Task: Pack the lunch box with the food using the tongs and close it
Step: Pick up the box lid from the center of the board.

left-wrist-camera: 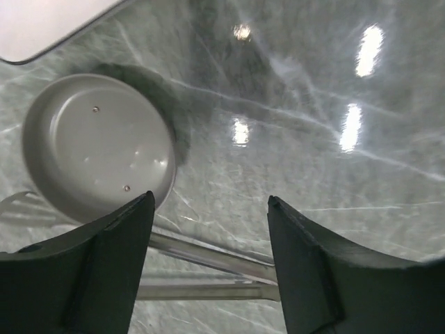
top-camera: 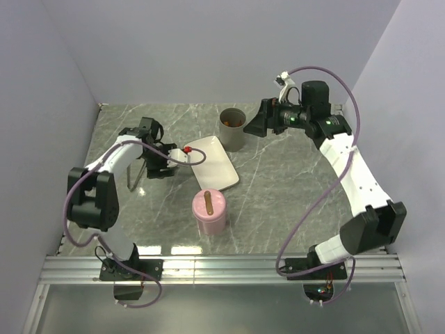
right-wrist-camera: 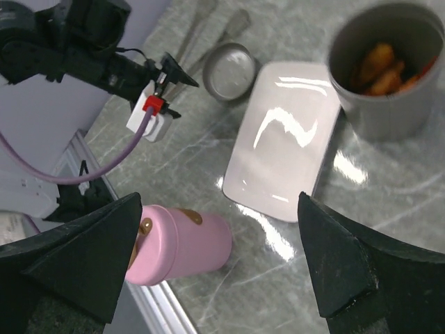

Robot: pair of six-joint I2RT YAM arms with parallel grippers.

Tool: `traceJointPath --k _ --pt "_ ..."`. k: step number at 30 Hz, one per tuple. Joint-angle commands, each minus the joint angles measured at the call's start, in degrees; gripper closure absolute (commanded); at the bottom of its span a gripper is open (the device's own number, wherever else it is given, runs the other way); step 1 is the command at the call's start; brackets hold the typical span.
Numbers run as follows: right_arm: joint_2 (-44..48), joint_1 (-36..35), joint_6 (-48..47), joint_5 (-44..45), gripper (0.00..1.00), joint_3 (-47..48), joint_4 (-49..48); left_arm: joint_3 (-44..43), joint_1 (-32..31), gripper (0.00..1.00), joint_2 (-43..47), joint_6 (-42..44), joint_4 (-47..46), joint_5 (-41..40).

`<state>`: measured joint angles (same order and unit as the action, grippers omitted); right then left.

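The lunch box [top-camera: 232, 129] is a dark grey canister standing open behind the white tray, with orange-brown food [right-wrist-camera: 381, 64] inside it [right-wrist-camera: 389, 104]. Its grey lid [left-wrist-camera: 97, 146] lies upside down on the table, left of the tray. The silver tongs [left-wrist-camera: 208, 259] lie flat on the marble beside the lid. My left gripper [left-wrist-camera: 211, 200] hangs low over them, jaws apart, with the tongs' two arms running across the gap between its fingers. My right gripper [top-camera: 254, 124] hovers open just right of the lunch box, holding nothing.
A flat white tray [top-camera: 214, 161] lies bare mid-table. A pink canister [top-camera: 209, 211] with a brown strap on its lid stands near the front edge. Walls close in on the left, back and right.
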<state>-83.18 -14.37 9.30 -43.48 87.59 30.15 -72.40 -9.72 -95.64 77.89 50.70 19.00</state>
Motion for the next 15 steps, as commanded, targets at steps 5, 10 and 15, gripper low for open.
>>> traceJointPath --k 5,10,15 --pt "-0.59 5.23 11.53 0.78 0.00 -1.18 -0.87 -4.59 -0.57 0.36 -7.80 7.28 -2.70 -6.08" --pt "-1.81 5.84 12.23 0.86 0.00 -1.11 1.22 -3.89 -1.44 0.43 -10.80 7.63 -5.16 -8.19" --pt "-1.90 8.30 17.31 -4.84 0.00 -4.44 -3.43 -0.73 -2.32 0.58 -11.33 8.34 -10.00 -9.77"
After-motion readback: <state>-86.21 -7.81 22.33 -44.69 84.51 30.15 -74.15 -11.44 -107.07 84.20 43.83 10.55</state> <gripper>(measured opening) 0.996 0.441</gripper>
